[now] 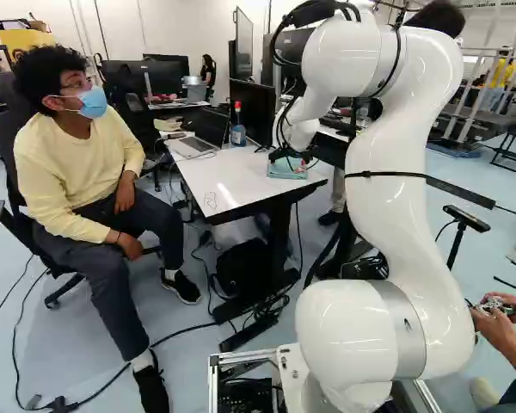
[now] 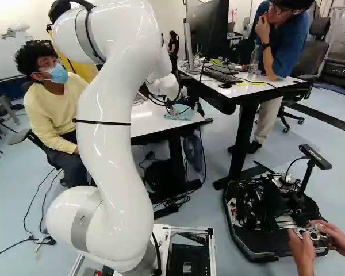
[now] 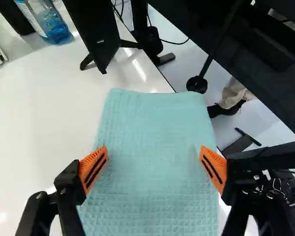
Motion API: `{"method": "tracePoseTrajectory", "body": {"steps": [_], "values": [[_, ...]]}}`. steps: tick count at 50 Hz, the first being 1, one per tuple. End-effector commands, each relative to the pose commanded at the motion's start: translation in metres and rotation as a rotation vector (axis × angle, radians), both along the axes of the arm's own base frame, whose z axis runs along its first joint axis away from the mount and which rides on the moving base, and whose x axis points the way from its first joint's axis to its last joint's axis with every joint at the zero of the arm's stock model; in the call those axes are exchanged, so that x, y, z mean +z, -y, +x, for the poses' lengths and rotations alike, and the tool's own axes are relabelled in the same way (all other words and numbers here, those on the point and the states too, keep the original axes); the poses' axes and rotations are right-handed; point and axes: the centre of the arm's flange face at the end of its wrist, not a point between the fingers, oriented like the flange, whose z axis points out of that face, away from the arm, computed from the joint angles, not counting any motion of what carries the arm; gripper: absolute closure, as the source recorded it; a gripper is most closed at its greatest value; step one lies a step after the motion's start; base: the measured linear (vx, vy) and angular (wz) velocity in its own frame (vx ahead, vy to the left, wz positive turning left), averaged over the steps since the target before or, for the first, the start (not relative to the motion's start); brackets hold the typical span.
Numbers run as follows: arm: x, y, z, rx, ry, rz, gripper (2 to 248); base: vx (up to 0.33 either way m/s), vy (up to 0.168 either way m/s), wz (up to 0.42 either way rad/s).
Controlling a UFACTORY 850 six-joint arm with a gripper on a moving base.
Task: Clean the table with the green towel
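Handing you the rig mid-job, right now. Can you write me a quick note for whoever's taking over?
Gripper: open, fingers spread over the towel, no grip.
Green towel: laid out on the table by its edge; one corner seems to reach past it.
Done: arm is at the towel. Whether any wiping has been done, I can't tell.
Left: grip the towel, then wipe, probably working around the laptop, bottle and monitor.
Watch: a person sits close beside the table.
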Motion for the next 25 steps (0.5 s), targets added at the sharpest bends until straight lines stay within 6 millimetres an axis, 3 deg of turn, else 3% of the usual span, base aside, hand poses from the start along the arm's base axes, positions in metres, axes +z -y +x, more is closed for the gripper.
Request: {"method": "tracePoseTrajectory", "body": {"steps": [25], "values": [[0.0, 0.0, 0.0, 0.0, 0.0, 0.0, 3, 0.0, 0.0, 0.0]]}}
